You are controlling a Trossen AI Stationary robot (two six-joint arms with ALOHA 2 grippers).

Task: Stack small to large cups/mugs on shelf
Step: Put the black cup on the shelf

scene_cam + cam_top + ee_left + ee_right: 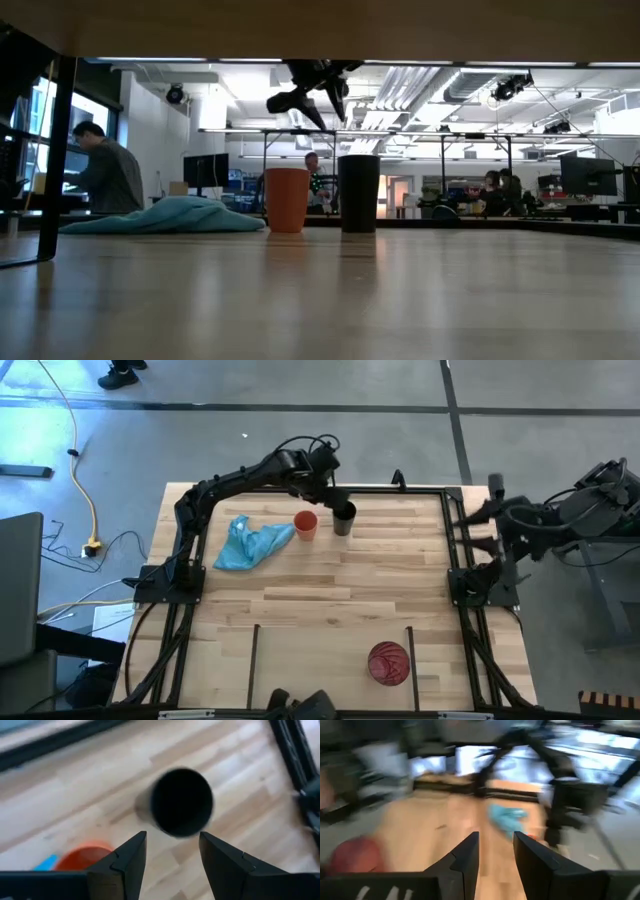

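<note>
The black cup (344, 520) (359, 193) (181, 802) stands upright on its base near the table's far edge, and the small orange cup (306, 525) (287, 200) (82, 858) stands just left of it. My left gripper (337, 500) (300, 110) (172, 840) hangs open above the black cup and touches nothing. The larger red-pink cup (388, 662) (355, 855) stands on the shelf (320, 660), the near plank section between two black bars. My right gripper (496, 842) is open, held off the table's right side.
A light-blue cloth (250, 543) (165, 215) (507, 817) lies crumpled left of the orange cup. A black frame rail (400, 488) runs along the far edge behind the cups. Bare wood fills the table's middle (340, 590). People sit at desks in the room beyond.
</note>
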